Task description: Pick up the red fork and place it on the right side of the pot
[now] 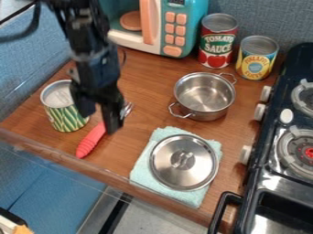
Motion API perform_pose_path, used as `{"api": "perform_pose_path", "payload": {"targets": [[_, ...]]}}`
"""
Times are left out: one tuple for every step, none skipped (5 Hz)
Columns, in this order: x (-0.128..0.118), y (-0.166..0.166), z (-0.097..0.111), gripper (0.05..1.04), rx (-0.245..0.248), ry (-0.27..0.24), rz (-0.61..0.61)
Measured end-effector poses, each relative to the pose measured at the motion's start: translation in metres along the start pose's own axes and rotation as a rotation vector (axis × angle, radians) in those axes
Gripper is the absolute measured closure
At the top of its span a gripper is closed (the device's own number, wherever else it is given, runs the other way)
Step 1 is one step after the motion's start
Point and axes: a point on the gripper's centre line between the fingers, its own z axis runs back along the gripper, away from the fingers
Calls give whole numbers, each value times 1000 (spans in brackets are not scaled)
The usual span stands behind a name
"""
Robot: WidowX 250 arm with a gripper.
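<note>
"Two jaws stand spread on the black robot gripper (99,115), right at the red-handled metal fork (92,139) lying on the brown wooden counter (147,84)!"

"Light and stiff, I'd guess; smooth tines (127,109) could slip, so mid-handle's the place to pinch."

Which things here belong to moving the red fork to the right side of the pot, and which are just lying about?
For the job:
- red fork
- pot
- tool, over the fork
- wooden counter

Lying about:
- lid on a folded cloth
- green-striped can
- red can
- yellow-labelled can
- toy microwave
- stove
</note>
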Motion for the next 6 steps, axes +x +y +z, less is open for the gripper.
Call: {"api": "perform_pose_path", "payload": {"targets": [[-12, 10, -29, 83, 81, 41, 10], [-8, 26, -48, 83, 158, 77, 13], [-3, 30, -52, 85, 168, 70, 21], [1, 30, -55, 138, 147, 53, 39], [-2, 22, -56, 407, 134, 40, 17], [-9, 10, -54, 668, 98, 27, 13]]}}
